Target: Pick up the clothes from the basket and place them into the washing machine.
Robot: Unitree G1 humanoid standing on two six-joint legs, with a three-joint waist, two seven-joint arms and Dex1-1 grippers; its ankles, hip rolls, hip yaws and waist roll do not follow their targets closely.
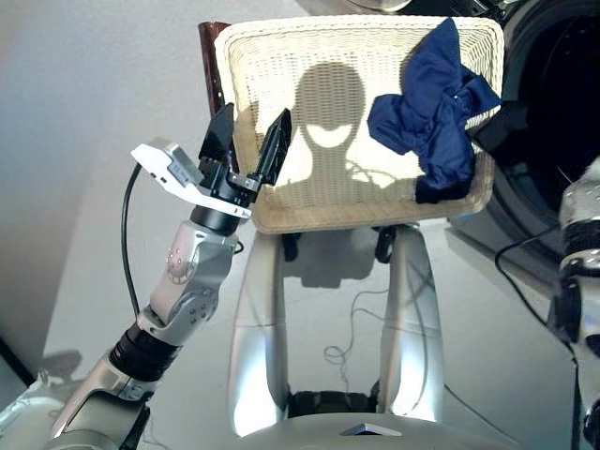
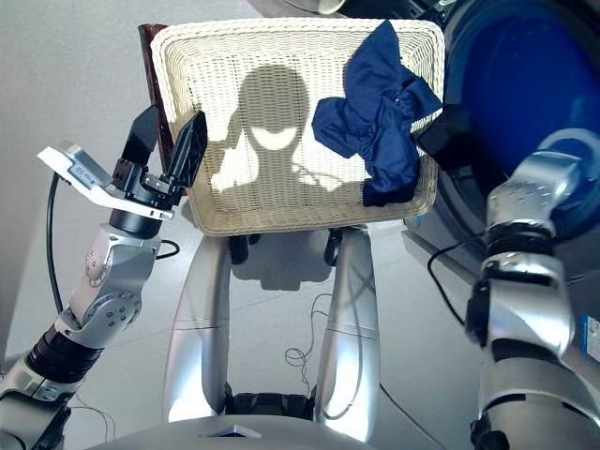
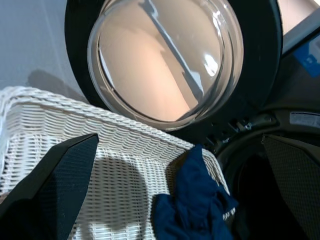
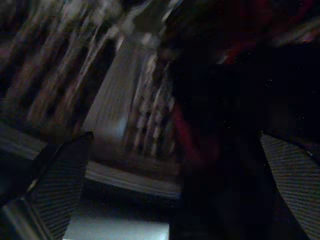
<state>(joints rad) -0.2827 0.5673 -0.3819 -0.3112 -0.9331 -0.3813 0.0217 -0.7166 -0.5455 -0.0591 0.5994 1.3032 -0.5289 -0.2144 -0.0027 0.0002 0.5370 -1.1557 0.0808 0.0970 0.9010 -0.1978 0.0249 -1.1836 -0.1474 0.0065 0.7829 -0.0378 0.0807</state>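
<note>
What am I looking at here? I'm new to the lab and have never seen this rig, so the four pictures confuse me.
It is a two-armed humanoid robot doing laundry. The two upper pictures come from the two eyes of a camera on its head, looking down over its arms, so they show one scene twice. In them the cream wicker basket holds one navy blue garment on its right side; no other clothes show in it. The left pincer is open and empty at the basket's left rim. The right arm reaches toward the washing machine at the right.

The lower pictures come from cameras on the wrists. The left wrist view shows the basket, the garment and the machine's glass door, swung open. The right wrist view is dark and seems to look into the drum; the right pincer is open, and some red shows ahead.
</note>
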